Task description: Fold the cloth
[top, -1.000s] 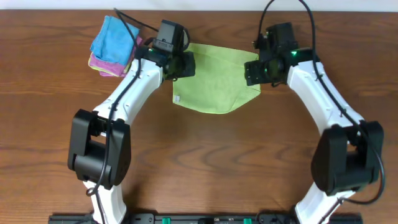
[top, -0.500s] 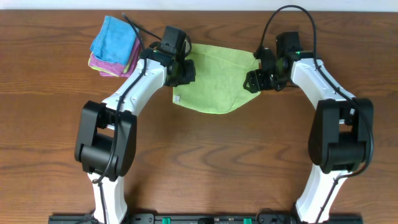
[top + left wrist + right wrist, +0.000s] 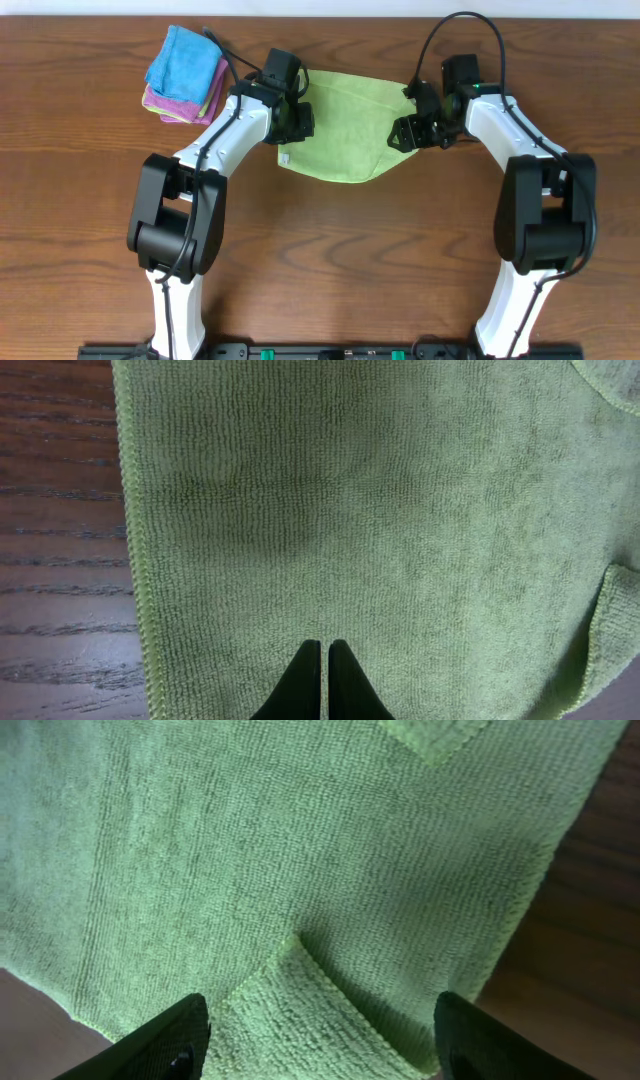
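A green cloth [image 3: 345, 125] lies flat on the brown table at the back middle, with a white tag at its left lower corner. My left gripper [image 3: 293, 122] is over the cloth's left edge; in the left wrist view its fingers [image 3: 323, 660] are shut together with nothing between them, above the cloth [image 3: 380, 510]. My right gripper [image 3: 403, 133] is over the cloth's right edge; in the right wrist view its fingers [image 3: 315, 1035] are wide open, straddling a turned-up corner of the cloth [image 3: 300, 990].
A stack of folded cloths, blue on top of yellow and pink [image 3: 186, 72], lies at the back left, close to the left arm. Bare wood table [image 3: 330, 260] extends toward the front.
Both grippers have moved down onto the cloth's side edges. The right arm came down toward the right edge; the cloth has not shifted.
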Controlling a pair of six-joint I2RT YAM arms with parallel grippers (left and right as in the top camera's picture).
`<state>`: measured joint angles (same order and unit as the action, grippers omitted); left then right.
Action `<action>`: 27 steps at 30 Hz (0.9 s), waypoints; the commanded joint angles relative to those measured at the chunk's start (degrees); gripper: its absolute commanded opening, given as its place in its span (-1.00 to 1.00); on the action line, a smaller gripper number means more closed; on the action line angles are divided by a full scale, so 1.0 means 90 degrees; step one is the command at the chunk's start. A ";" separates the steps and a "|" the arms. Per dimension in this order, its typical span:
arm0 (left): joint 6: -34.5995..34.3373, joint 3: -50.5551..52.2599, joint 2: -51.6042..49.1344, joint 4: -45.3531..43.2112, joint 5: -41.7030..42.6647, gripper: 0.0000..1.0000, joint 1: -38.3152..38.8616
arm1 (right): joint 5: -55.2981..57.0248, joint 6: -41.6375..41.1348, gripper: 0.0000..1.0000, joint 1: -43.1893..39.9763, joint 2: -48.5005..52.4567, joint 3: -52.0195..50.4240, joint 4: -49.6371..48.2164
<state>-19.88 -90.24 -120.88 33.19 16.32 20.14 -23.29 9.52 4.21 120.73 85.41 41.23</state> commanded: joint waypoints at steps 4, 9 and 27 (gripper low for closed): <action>-0.0036 0.0015 -0.0080 -0.0005 -0.0024 -0.88 -0.0022 | -0.0177 0.0146 0.36 0.0036 0.0141 -0.0022 -0.0109; -0.0051 0.0015 -0.0080 -0.0002 -0.0022 -0.88 -0.0022 | -0.0187 0.0141 0.33 0.0039 0.0340 -0.0022 -0.0100; -0.0112 0.0015 -0.0080 -0.0075 -0.0379 -0.88 -0.0022 | -0.0763 0.0338 -0.09 0.0041 0.0367 -0.0019 0.1241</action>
<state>-20.75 -90.24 -120.88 32.60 14.15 20.14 -28.12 11.38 4.21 122.96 85.43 51.68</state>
